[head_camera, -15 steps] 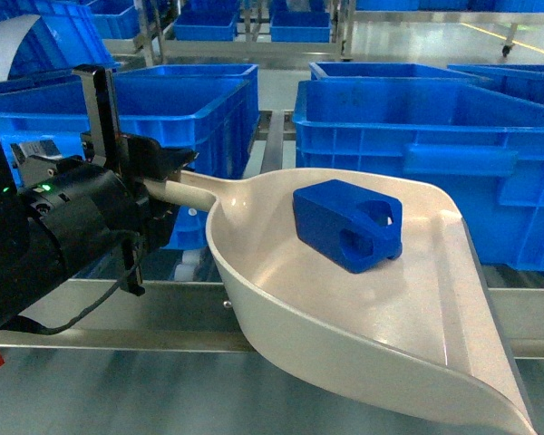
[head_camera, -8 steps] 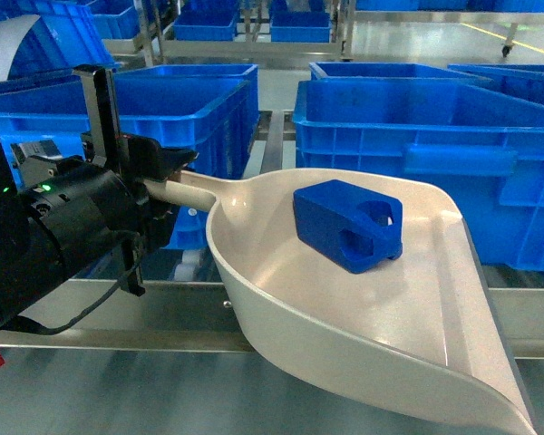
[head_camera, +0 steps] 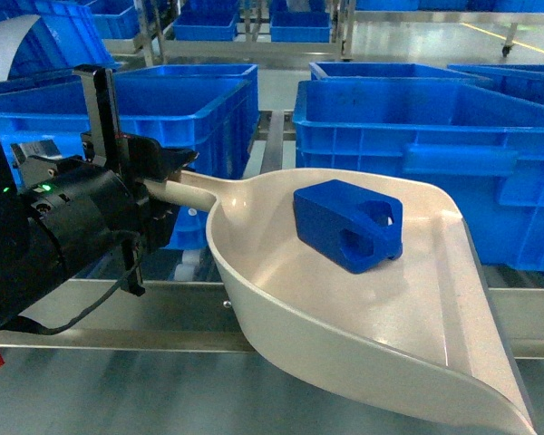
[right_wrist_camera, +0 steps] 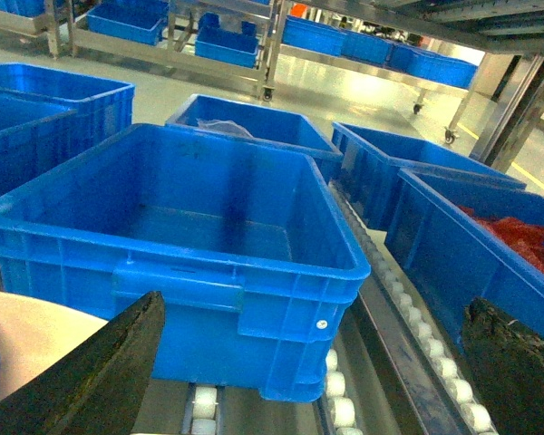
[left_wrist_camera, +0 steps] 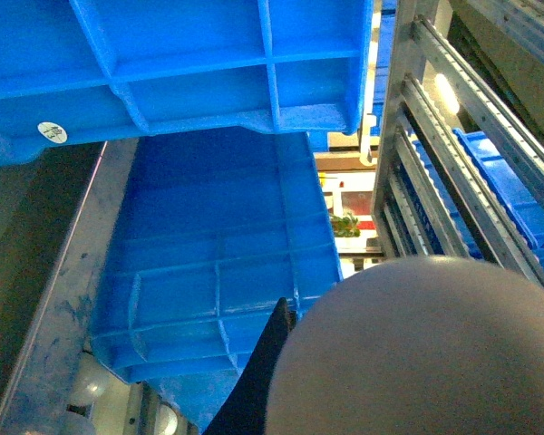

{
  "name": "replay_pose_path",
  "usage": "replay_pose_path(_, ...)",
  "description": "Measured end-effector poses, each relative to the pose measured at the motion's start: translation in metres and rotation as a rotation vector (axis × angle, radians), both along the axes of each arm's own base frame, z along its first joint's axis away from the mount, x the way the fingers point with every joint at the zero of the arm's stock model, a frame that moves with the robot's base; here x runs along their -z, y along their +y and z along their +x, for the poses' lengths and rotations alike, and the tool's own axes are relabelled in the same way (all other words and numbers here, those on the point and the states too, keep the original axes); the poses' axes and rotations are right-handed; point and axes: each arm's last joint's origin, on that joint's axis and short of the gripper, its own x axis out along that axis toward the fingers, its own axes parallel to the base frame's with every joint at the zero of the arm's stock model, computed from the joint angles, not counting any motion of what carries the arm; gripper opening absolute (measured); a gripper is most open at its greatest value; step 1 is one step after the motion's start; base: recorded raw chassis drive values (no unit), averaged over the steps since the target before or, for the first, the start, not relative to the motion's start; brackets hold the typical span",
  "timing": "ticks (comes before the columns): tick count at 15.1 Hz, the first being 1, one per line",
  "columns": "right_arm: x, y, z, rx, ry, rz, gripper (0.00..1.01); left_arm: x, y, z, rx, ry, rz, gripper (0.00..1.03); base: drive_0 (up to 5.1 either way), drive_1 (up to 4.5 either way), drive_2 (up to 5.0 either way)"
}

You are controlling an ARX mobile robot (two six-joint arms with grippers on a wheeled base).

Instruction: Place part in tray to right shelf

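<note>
The beige tray hangs over the front rail of the right shelf, its wide lip toward me. The blue part lies inside the tray near its back wall. My left gripper is shut on the tray's handle. In the left wrist view the tray fills the lower right beside one black finger. My right gripper stands open over the shelf's white rollers, nothing between its fingers; a corner of the tray shows at its left. It is out of the head view.
Large blue crates sit on the shelf just behind the tray. One empty crate lies straight ahead of the right gripper, another with red contents to its right. More racks and crates stand farther back.
</note>
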Motion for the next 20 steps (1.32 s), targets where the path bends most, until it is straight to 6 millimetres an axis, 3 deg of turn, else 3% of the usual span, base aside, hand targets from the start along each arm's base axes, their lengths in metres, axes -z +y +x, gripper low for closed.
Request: replay_pose_path(20,0.0,0.0,0.0,0.0,0.0,0.0,0.98,0.0,0.0,0.0,0.0,0.0,0.0,0.12,0.0,0.0,0.0)
